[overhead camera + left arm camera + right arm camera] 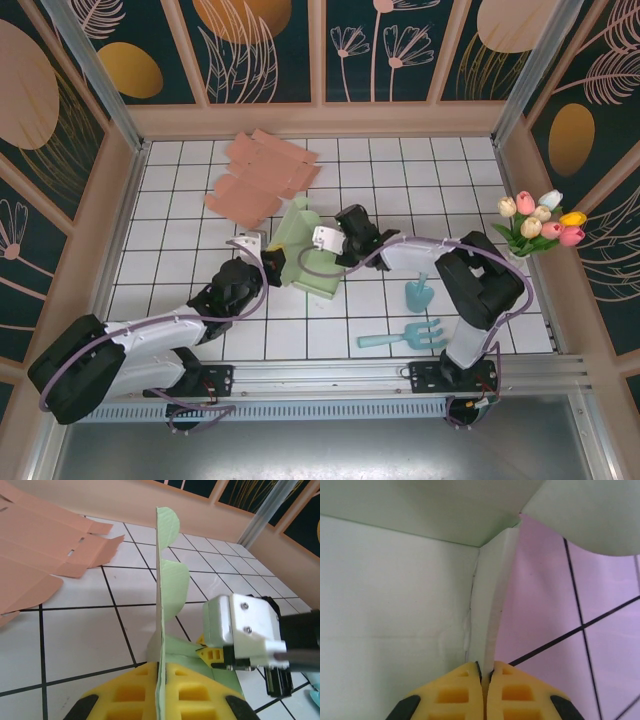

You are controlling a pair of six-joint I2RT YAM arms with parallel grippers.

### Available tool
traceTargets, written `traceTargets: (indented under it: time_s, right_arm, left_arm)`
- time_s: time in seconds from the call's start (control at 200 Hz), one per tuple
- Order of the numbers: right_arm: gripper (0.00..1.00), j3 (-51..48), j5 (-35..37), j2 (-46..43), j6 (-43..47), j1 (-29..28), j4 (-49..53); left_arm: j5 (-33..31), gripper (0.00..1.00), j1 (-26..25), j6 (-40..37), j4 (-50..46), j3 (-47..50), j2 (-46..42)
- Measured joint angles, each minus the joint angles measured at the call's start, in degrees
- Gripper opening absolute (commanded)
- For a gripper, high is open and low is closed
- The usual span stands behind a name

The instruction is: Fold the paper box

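The left gripper (161, 675) is pinching an upright wall of the green paper box (305, 262), probably to hold it steady. The right gripper (485, 672) is clamping tightly on a thin flap at an inner corner, I think in order to bend it. The box is standing near the middle of the table (180, 190). Farther back, pink cardboard (262, 180) is lying flat.

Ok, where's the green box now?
Top view, mid-table: the green box is clamped by the left gripper and right gripper, just nearer than the pink cardboard.
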State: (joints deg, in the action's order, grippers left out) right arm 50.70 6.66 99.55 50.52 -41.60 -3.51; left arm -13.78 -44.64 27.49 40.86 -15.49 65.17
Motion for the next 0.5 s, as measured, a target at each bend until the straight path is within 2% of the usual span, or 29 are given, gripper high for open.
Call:
traceTargets:
  time_s: [0.2, 0.5]
  right_arm:
    - [0.0, -4.11, 10.78, -0.02, 4.87, -4.37, -8.39]
    - [0.0, -0.2, 11.13, 1.07, 5.73, -5.51, -1.46]
  left_arm:
    - [-0.2, 0.0, 0.0, 0.92, 0.04, -0.04, 0.17]
    - [1.14, 0.0, 0.0, 0.87, 2.03, -0.37, 2.36]
